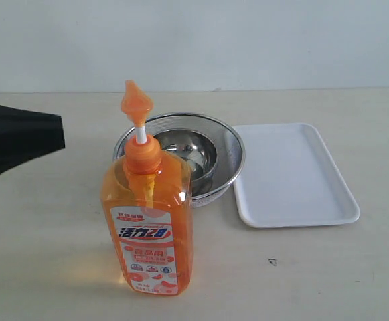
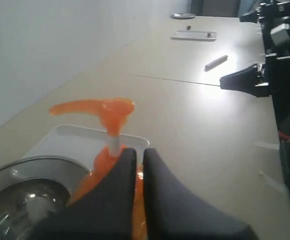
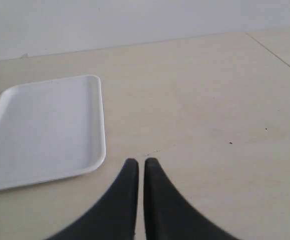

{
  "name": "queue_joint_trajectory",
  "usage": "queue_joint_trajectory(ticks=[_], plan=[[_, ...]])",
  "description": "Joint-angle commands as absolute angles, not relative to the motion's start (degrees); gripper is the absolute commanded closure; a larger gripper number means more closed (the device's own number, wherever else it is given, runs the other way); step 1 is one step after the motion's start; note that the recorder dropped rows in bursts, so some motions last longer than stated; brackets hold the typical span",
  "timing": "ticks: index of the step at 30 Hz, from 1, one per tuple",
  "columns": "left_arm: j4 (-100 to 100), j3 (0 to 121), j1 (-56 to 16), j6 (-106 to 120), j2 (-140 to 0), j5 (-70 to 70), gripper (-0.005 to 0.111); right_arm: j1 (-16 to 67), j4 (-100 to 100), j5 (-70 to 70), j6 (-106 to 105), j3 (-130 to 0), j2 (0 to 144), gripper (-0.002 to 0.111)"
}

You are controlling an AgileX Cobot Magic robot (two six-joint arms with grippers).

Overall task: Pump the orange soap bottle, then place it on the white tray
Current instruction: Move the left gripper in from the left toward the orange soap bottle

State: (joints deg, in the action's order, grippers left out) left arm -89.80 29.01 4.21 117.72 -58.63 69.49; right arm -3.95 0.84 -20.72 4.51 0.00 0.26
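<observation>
Altogether one orange soap bottle (image 1: 150, 227), one white tray (image 1: 291, 174), two nested steel bowls (image 1: 229, 167); both arms' jaws are pressed together.

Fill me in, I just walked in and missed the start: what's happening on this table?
A two-armed robot is working on a soap bottle, which stands upright on the table in front of nested steel bowls, its pump raised. Nothing holds it: the left gripper is shut and sits close by, apart from it. The right gripper, also shut, hangs over bare table next to the white tray. The tray is empty, so the bottle is not yet placed.
</observation>
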Motion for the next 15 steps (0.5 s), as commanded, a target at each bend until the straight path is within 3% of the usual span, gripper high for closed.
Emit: queue_joint_trajectory(ticks=[1,5,7,13,15], plan=[[-94.9,26.8,2.7,122.3,-58.7,70.0,0.102,-4.2,0.7,-20.3,4.0,0.0,0.0,0.107],[-96.7,26.1,2.7,122.2,-59.0,70.0,0.101,-4.2,0.7,-20.3,4.0,0.0,0.0,0.107],[-97.0,25.9,2.7,122.2,-60.1,70.0,0.093,-4.2,0.7,-20.3,4.0,0.0,0.0,0.107],[-96.5,25.9,2.7,122.2,-66.8,70.0,0.045,-4.2,0.7,-20.3,4.0,0.0,0.0,0.107],[-95.1,25.9,2.6,122.2,-69.7,70.0,0.036,-4.2,0.7,-20.3,4.0,0.0,0.0,0.107]])
